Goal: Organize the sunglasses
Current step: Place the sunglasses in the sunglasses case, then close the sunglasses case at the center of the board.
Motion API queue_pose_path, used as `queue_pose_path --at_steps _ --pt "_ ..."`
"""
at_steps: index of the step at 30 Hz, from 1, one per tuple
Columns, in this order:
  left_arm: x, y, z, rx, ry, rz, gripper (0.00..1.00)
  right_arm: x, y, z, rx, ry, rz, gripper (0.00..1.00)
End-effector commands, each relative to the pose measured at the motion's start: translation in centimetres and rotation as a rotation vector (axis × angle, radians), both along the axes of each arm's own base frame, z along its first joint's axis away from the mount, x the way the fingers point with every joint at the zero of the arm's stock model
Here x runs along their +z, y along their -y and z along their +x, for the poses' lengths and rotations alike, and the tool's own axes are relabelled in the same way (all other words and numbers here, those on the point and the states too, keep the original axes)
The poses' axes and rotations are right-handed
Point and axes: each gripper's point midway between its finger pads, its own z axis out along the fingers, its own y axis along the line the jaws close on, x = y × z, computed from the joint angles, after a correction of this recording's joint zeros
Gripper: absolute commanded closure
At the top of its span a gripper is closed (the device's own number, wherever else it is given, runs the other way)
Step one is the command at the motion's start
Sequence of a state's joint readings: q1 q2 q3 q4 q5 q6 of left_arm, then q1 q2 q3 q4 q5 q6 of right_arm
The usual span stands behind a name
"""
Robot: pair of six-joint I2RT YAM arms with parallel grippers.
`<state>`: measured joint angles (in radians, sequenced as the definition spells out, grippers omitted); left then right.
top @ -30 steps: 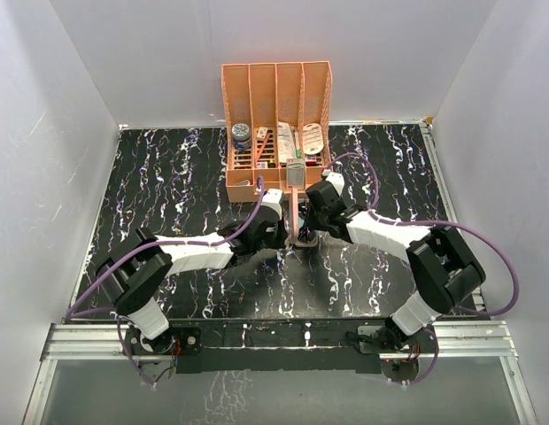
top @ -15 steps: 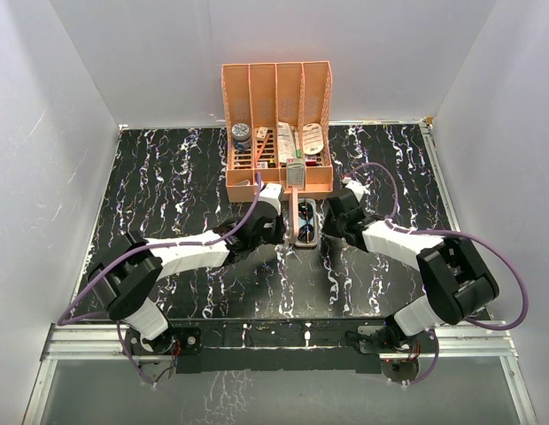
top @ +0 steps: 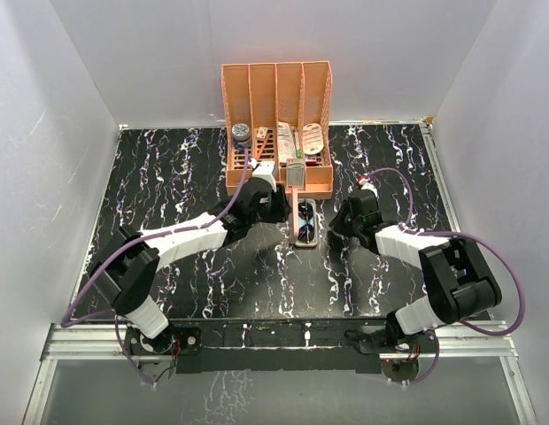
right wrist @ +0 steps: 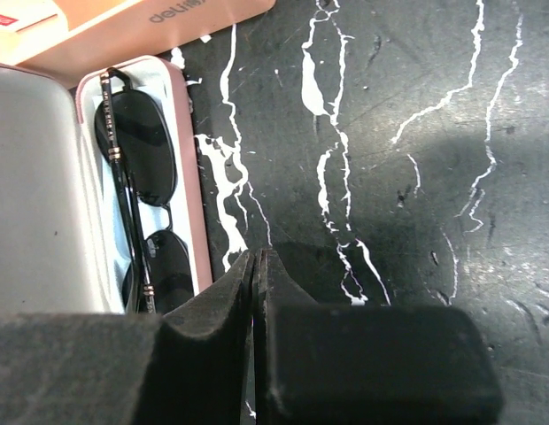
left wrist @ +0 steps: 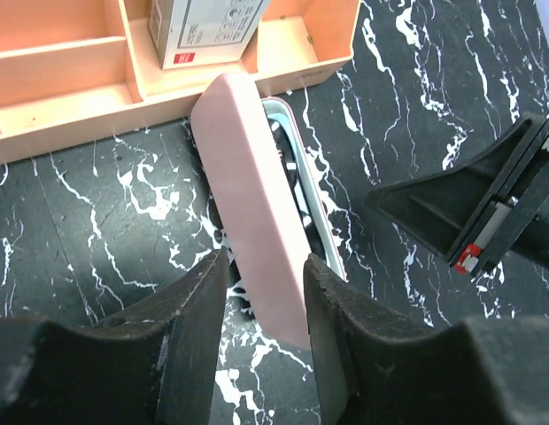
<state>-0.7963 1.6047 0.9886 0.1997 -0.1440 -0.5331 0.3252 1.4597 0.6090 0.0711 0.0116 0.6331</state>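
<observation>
Showing black thin-framed sunglasses (right wrist: pixel 137 150) in the pink oblong case (left wrist: pixel 248 177); left gripper (left wrist: pixel 266 270), newly parted, is beside its lid; right gripper (right wrist: pixel 257 258), closed empty, has withdrawn rightward.

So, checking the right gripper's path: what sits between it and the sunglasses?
In the right wrist view, only the pink case's rim and a narrow strip of table separate the shut right gripper from the sunglasses.

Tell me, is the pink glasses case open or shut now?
Open. The pink case has its lid raised, and the sunglasses lie uncovered inside it, as the right wrist view shows.
</observation>
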Motion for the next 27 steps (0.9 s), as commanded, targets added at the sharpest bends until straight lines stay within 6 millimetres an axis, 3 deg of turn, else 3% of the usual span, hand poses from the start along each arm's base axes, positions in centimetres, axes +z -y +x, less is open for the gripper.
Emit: queue_pose_path --at_steps 1,5,10,15,22,27 --pt "0.1 1.4 -0.1 -0.039 -0.053 -0.036 0.64 1.6 -1.1 1.6 0.037 0.089 0.060 0.99" --pt "-0.9 2.1 0.0 -0.053 -0.081 -0.043 0.77 1.2 -1.3 1.7 0.046 0.079 0.071 0.99" --pt "-1.8 2.5 0.0 -0.056 -0.102 -0.038 0.79 0.8 -1.4 1.9 0.050 0.072 0.072 0.99" --pt "-1.9 2.5 0.0 -0.052 -0.106 -0.043 0.79 0.1 -1.5 1.8 0.051 0.057 0.076 0.99" --pt "-0.4 1.2 0.3 -0.001 -0.071 -0.029 0.73 -0.2 -1.5 1.8 0.051 0.052 0.074 0.99" --pt "0.8 1.6 0.2 -0.006 -0.063 -0.074 0.71 -0.6 -1.5 1.6 0.049 0.042 0.079 0.99"
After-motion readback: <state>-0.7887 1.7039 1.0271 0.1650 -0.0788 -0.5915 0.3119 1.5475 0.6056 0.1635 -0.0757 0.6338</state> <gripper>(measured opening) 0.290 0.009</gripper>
